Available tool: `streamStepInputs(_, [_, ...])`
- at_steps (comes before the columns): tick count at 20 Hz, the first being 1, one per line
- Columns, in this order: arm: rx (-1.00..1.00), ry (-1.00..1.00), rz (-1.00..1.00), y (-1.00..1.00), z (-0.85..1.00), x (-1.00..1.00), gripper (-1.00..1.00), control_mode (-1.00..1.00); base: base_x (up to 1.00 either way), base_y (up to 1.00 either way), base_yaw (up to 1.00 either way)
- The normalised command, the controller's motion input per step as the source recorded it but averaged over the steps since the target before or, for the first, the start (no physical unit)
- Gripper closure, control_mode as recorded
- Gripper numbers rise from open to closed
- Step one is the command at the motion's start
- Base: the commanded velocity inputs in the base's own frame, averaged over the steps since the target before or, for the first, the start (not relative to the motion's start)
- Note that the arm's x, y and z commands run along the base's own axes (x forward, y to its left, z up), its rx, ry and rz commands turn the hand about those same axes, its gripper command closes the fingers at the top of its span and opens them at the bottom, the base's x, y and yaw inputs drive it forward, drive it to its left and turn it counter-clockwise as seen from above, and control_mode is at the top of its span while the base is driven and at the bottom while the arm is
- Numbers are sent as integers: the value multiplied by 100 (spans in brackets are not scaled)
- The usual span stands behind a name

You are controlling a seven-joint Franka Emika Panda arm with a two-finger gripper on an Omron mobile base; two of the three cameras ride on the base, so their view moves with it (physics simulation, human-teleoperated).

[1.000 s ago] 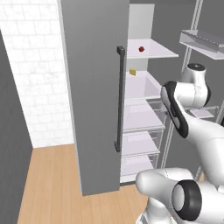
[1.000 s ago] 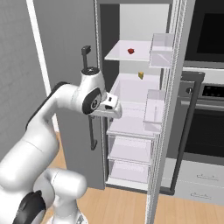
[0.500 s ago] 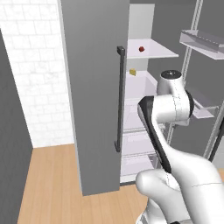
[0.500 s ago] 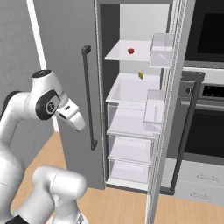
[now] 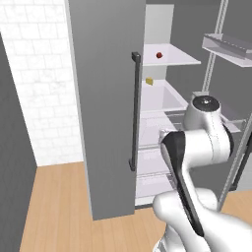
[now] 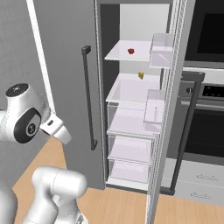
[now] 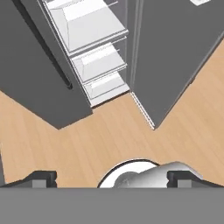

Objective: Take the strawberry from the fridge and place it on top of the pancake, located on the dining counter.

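- Since half a second ago the arm has kept folding back from the fridge; in the right base view its white head now sits at the far left edge, lower than before, and in the left base view its round joint fills the right centre.
- The gripper points down at the wooden floor; its two dark finger tips stand at the bottom corners of the hand view, spread fully apart, with nothing between them.
- The strawberry rests on the top white shelf inside the fridge, upper centre of the right base view; in the left base view it shows as a dark red dot in the upper middle.
- A small yellow wedge lies on the shelf below it, toward the back.
- The right fridge door stands swung open, its inner bins facing the shelves; the left door is shut, its dark bar handle upright.
- A black-fronted oven fills the right edge of the right base view.
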Motion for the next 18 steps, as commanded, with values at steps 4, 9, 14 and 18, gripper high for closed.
streamStepInputs(4, [9, 1, 46, 0, 0, 18, -100, -100, 0, 0, 0])
streamStepInputs(9, [-4, 1, 39, 0, -4, -4, -100, -100, 0, 0, 0])
streamStepInputs(14, [-10, 0, 7, 0, -22, -21, -100, -100, 0, 0, 0])
streamStepInputs(18, [-3, 0, 0, 0, -22, -25, -100, -100, 0, 0, 0])
